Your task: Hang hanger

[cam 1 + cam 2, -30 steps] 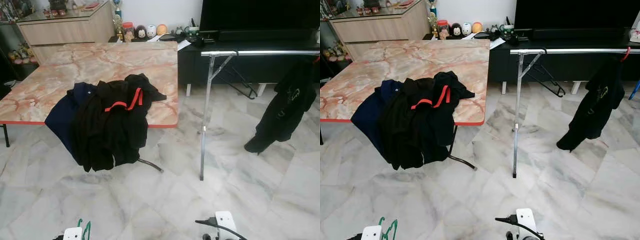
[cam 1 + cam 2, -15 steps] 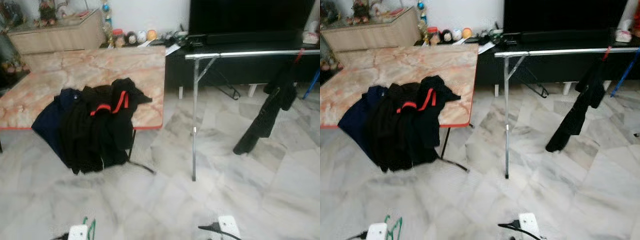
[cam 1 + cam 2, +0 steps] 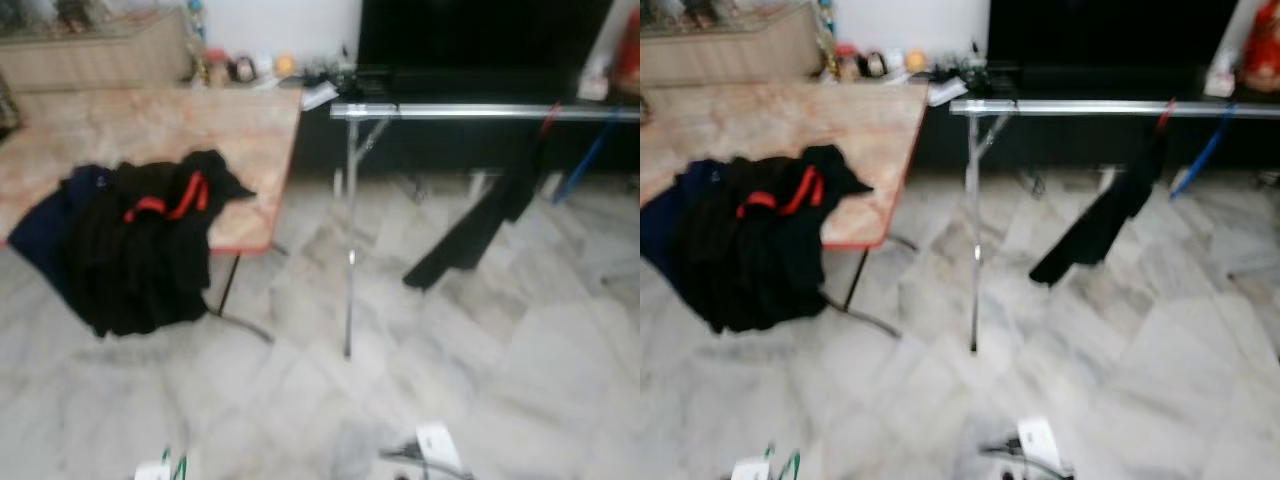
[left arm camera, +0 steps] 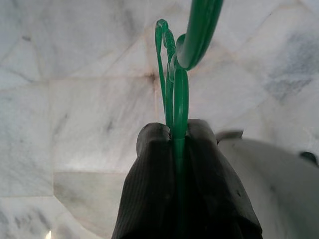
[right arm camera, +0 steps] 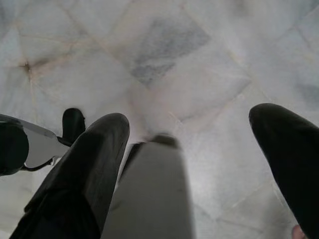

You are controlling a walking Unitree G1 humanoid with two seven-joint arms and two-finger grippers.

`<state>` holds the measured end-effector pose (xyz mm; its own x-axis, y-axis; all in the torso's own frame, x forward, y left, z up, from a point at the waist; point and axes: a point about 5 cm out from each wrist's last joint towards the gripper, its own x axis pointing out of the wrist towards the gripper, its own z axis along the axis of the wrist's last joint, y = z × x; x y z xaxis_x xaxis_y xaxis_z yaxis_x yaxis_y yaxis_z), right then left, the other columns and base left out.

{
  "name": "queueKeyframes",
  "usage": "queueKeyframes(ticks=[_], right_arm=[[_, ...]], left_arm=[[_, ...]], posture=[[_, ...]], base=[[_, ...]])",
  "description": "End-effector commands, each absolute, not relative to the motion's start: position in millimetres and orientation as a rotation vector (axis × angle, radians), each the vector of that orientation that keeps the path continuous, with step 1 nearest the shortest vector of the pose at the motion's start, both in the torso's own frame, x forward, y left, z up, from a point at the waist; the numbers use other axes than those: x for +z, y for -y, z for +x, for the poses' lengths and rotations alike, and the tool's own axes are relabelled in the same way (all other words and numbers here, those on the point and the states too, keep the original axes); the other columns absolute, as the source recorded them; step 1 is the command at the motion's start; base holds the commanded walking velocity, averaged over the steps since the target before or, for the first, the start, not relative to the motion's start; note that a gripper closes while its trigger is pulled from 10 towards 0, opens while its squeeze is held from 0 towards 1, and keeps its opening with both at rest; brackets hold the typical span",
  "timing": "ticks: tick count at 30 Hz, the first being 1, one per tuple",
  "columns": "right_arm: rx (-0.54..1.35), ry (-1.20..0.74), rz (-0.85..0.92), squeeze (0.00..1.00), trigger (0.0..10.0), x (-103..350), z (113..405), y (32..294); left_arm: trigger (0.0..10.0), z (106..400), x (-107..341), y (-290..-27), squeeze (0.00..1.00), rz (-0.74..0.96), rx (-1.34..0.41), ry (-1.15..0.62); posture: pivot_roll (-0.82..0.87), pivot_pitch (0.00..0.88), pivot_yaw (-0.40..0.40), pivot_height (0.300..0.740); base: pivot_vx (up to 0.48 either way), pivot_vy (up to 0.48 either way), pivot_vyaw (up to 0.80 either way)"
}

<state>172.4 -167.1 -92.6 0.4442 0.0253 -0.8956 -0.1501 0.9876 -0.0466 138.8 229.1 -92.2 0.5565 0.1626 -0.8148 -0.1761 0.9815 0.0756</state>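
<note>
Clamped tight, the left gripper (image 4: pixel 175 137) has its two black fingers (image 4: pixel 149 169) pressed together on the green hanger (image 4: pixel 175 69), whose thin plastic loops and thick curved hook rise out from between them over the pale marble floor (image 4: pixel 75 99). In the blurred head views a sliver of the same green shows at the bottom edge beside the left arm's white wrist, low and well apart from the clothes rail (image 3: pixel 480 111). The right gripper (image 5: pixel 192 124) hangs low over the floor with its fingers spread wide apart and nothing between them. That silver rail runs horizontally before a black TV cabinet (image 3: pixel 470 50), standing on a thin metal leg (image 3: pixel 349 250); a dark garment (image 3: pixel 478 215) hangs from it, near a blue item (image 3: pixel 585 160) too blurred to identify. Left of the rail's leg stands a marble-patterned table (image 3: pixel 150 125) with a red edge, and a heap of black and navy clothes (image 3: pixel 130 245) with a red strap drapes over its near edge. Small ornaments (image 3: pixel 240 68) stand beyond the table, against the wall.
</note>
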Motion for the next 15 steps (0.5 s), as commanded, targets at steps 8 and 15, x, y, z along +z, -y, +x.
queueKeyframes(ticks=[8, 15], right_arm=[[0.095, -1.101, -0.141, 0.0, 10.0, -91.1, 174.2, 175.9], [0.111, -1.1, -0.153, 0.0, 10.0, -91.0, 174.5, 174.9]], left_arm=[[10.0, 135.3, -94.2, -227.1, 0.0, -0.014, 0.19, -0.979], [10.0, 138.3, -93.3, -226.9, 0.0, -0.016, 0.191, -0.972]], posture=[[-0.04, 0.0, 0.061, 0.74], [-0.04, 0.0, 0.06, 0.74]], base=[[0.0, -0.412, 0.0], [0.0, -0.41, 0.0]])
